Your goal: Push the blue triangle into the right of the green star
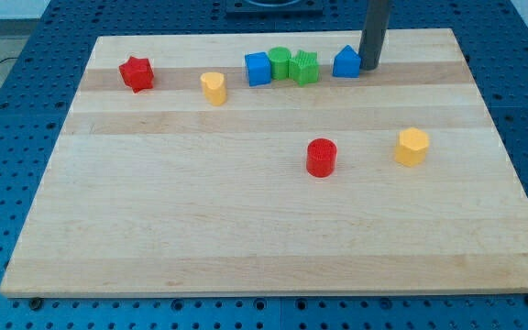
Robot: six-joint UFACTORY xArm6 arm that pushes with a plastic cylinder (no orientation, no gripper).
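Observation:
The blue triangle point(346, 62) sits near the view's top, right of centre. The green star point(305, 68) lies a short gap to its left, touching a green cylinder point(280, 62), which touches a blue cube point(258, 69). My tip point(369, 67) rests on the board just right of the blue triangle, touching or nearly touching its right side.
A red star point(137, 73) and a yellow heart-like block point(214, 87) lie at the view's upper left. A red cylinder point(321, 157) and a yellow hexagon point(412, 146) lie right of centre. The wooden board point(200, 229) rests on a blue perforated table.

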